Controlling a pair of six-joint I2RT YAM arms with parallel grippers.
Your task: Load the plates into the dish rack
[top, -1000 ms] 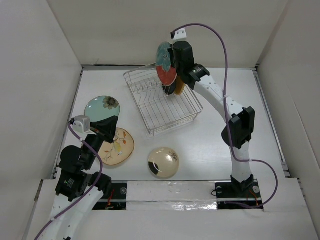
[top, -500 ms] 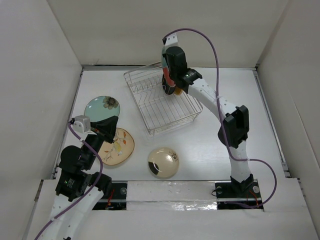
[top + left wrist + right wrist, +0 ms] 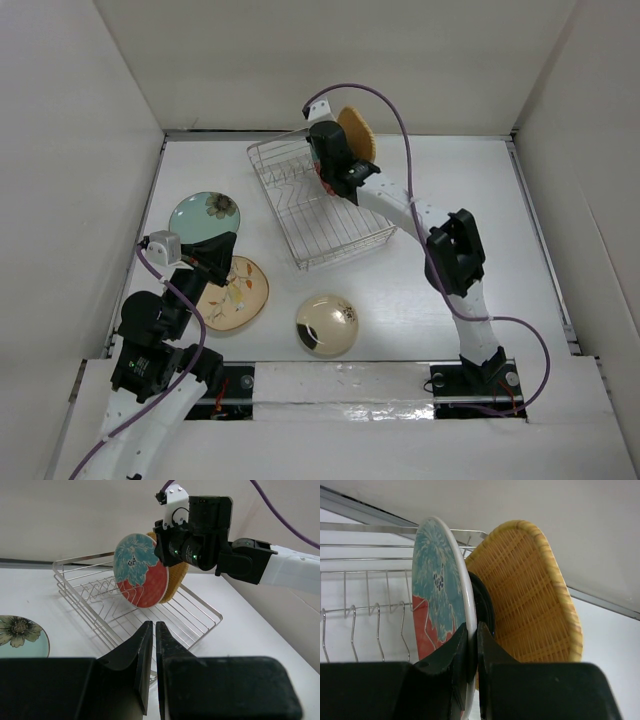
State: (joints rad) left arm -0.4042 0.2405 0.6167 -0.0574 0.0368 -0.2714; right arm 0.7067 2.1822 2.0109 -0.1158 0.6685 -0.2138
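- The dish rack (image 3: 322, 228) is shown mid-table (an orange dish (image 3: 530, 595) already stands at its far end).
- The red plate (image 3: 141, 575) has been swung in and lowered beside that dish, so slotting is judged imminent.
- The plate's rim is pinched by the right gripper (image 3: 472, 630); the left gripper (image 3: 154, 630) is closed on nothing.

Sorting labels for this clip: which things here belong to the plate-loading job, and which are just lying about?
Job: dish rack; red-and-teal plate, pinched by the right gripper; orange plate and black plate beside it; pale teal plate, beige floral plate, cream plate on the table.
Lying about: nothing loose; only the purple cable and white walls.
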